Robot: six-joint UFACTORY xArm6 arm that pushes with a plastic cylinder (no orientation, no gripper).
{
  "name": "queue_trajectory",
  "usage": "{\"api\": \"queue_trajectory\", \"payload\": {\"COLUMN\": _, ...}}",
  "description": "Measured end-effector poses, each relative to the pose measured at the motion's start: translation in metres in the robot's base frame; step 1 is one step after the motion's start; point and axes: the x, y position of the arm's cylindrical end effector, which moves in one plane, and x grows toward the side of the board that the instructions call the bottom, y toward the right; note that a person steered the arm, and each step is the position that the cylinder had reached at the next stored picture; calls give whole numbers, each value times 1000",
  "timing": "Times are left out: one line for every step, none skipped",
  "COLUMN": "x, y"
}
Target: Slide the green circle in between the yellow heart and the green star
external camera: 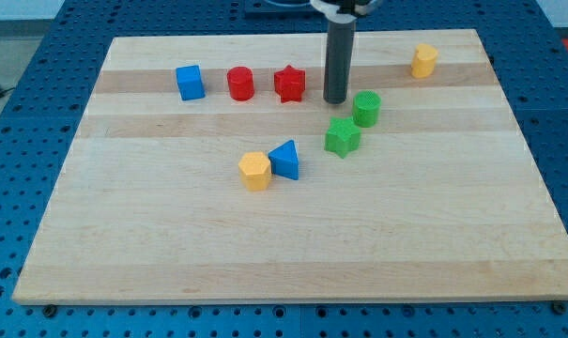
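Note:
The green circle (366,108) stands right of the board's middle, toward the view's top. The green star (342,137) lies just below and left of it, nearly touching. The yellow heart (423,60) sits near the top right corner of the board. My tip (335,100) rests on the board just left of the green circle and above the green star, with a small gap to each.
A blue cube (191,82), a red cylinder (240,84) and a red star (289,84) stand in a row at the upper left. A yellow hexagon (254,171) and a blue triangle (285,159) touch near the middle. The wooden board (293,253) lies on a blue perforated table.

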Motion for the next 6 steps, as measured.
{"api": "queue_trajectory", "payload": {"x": 8, "y": -13}}
{"api": "queue_trajectory", "payload": {"x": 29, "y": -15}}
{"api": "queue_trajectory", "payload": {"x": 47, "y": -4}}
{"api": "queue_trajectory", "payload": {"x": 46, "y": 33}}
{"api": "queue_trajectory", "payload": {"x": 41, "y": 48}}
{"api": "queue_trajectory", "payload": {"x": 32, "y": 49}}
